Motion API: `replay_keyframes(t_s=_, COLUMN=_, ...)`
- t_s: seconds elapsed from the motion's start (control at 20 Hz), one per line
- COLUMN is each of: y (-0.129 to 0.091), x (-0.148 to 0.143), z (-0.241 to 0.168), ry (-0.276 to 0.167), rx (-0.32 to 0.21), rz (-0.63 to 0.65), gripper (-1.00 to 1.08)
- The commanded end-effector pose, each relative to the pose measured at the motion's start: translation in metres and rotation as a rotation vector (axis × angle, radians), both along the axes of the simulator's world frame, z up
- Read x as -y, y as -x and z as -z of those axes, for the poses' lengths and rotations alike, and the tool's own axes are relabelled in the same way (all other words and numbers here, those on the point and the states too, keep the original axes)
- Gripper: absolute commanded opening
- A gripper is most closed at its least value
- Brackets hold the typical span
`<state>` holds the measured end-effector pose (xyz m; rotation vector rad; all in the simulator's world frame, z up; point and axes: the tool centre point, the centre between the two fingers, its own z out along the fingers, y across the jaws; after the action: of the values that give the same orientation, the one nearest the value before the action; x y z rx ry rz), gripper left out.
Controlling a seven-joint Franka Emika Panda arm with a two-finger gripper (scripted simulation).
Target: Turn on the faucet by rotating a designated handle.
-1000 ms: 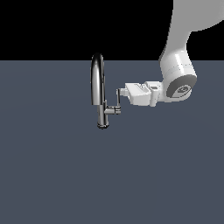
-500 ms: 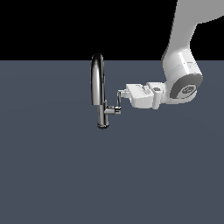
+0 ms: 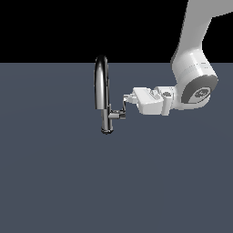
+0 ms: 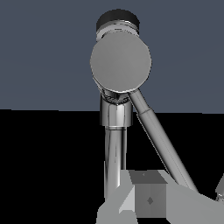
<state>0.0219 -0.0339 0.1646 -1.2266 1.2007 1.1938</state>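
The gripper [image 3: 127,98], held horizontal, has its fingertips at the upper end of the handle [image 3: 123,108]; whether the jaws are clamped on it or merely beside it cannot be told (the wrist view shows one grey finger [image 4: 148,199] next to the slanting lever, the other only at the picture's edge). The handle rises from a short side stem on the faucet [image 3: 103,93], which stands upright on the flat grey surface [image 3: 68,182], left of centre in the exterior view. The white arm [image 3: 193,68] descends from the exterior view's upper right and bends at the wrist toward the faucet.
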Motion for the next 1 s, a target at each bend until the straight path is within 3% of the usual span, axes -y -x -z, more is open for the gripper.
replay_keyframes(t_s=0.0, y=0.010, x=-0.002, z=0.008, ry=-0.003, rx=-0.007, rz=-0.004, gripper=-1.00)
replay_keyframes(t_s=0.55, y=0.053, x=-0.004, z=0.035, ry=-0.008, rx=-0.009, rz=-0.013, gripper=-1.00)
replay_keyframes(t_s=0.65, y=0.042, x=0.002, z=0.024, ry=0.001, rx=0.014, rz=0.000, gripper=-1.00)
replay_keyframes(t_s=0.95, y=0.051, x=-0.001, z=0.062, ry=-0.004, rx=0.002, rz=-0.007, gripper=-1.00)
